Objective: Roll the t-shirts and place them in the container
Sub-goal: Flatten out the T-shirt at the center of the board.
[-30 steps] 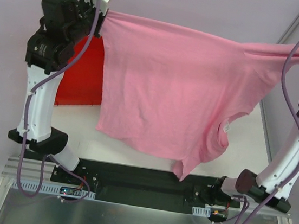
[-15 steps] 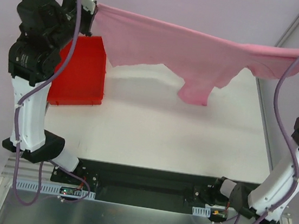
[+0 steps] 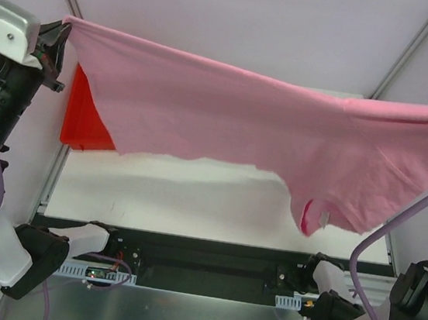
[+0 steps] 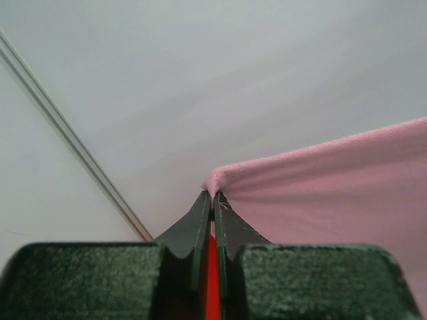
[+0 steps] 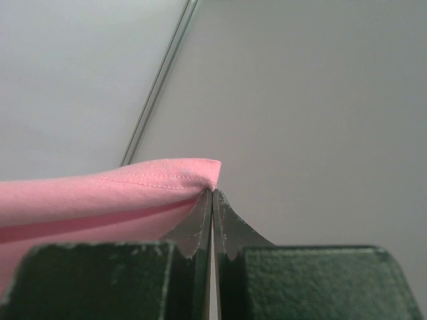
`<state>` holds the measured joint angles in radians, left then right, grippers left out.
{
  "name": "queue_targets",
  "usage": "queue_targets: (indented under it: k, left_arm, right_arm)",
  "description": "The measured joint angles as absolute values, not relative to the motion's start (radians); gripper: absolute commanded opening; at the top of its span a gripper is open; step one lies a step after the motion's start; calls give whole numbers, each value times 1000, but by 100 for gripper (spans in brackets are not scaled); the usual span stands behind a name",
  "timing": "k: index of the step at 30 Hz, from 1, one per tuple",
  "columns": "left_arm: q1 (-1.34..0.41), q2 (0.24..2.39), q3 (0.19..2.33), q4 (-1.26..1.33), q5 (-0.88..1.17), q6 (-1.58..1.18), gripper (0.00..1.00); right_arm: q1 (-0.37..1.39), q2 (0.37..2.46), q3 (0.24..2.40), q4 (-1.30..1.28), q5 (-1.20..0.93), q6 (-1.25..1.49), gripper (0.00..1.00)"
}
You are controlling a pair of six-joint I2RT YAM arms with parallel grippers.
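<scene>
While my left gripper (image 4: 213, 199) is closed tight on one corner of the pink t-shirt (image 3: 264, 135) at ten o'clock, my right gripper (image 5: 212, 195) pinches the opposite hem at three o'clock. The shirt hangs stretched in the air above the white table (image 3: 194, 196), with the red tray (image 3: 82, 124) at nine o'clock. I judge it best to hold even tension and lower the cloth flat, without wrinkles, for rolling.

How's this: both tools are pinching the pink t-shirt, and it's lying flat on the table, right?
Not flat. The left tool and right tool do pinch the t-shirt, but it hangs stretched in the air between them, above the table, as the top external view shows.
</scene>
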<state>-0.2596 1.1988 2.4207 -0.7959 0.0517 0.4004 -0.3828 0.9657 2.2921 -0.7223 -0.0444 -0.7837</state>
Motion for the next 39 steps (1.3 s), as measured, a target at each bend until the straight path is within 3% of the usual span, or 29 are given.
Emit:
queue_targets:
  k: [5,9,16,23,27,32,39]
  left_arm:
    - [-253,1187,2423,-788,78,401,0]
    - [-253,1245,2407,-781,93,402,0]
    - [-253,1413,2194,-752,163,400,0]
    - [-256,1784,1977,-749,238,409,0]
    - [-257,2025,1981,-758,244,421,0]
    - [-255,2263,2093,-768,213,440,0]
    - [-254,2432,2359,-744,126,464,0]
  right_arm:
    - [-383,981,2314,-727,-42,-795,1]
    - [-384,993,2202,-679,-64,-797,0]
    - [-384,1039,1670,-528,-205,-794,1]
    - [-344,1361,1320,-479,-336,-775,1]
    - [-282,1623,1346,-475,-334,-779,1]
    - [-252,1957,1607,-505,-278,-778,0]
    - [-243,2134,1816,-527,-148,-805,1]
